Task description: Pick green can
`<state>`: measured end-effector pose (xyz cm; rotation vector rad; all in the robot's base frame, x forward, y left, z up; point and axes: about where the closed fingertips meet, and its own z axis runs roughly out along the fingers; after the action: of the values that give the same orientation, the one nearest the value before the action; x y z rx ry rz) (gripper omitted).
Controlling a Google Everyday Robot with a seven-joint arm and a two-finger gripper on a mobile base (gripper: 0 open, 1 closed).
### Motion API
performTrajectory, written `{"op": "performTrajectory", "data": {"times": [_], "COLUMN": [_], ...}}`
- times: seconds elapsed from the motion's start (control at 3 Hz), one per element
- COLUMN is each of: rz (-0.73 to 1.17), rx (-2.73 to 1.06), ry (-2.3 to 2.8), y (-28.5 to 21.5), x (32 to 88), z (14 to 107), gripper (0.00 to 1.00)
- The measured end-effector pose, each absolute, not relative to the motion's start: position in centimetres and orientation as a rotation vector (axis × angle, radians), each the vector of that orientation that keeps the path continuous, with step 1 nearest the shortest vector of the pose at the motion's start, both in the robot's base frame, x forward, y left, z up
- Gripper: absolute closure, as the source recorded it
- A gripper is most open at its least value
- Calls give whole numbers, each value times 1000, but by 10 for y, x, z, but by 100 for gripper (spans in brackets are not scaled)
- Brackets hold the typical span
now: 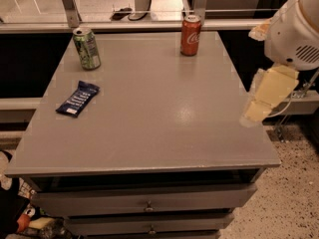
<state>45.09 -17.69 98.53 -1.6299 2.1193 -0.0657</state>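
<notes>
The green can (86,48), with pale markings and a silver top, stands upright at the far left corner of the grey table (164,128). A red Coca-Cola can (191,35) stands upright at the far edge, right of centre. My gripper (251,114) hangs as a pale yellowish piece below the white arm housing (294,31), over the table's right edge. It is well to the right of the green can and holds nothing that I can see.
A dark blue snack packet (78,98) lies flat on the left side of the table, in front of the green can. Drawers (147,200) sit under the tabletop. A rail and window ledge (149,24) run behind the table. Speckled floor (294,203) lies to the right.
</notes>
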Motion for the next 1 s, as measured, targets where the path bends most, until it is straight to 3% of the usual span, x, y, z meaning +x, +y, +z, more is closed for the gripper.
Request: {"op": "performTrajectory", "data": {"times": [1.0], "rz": [85], "rx": [-1449], "ry": [1966], "y": [-115], "x": [472], "z": [990], "gripper": [0]}}
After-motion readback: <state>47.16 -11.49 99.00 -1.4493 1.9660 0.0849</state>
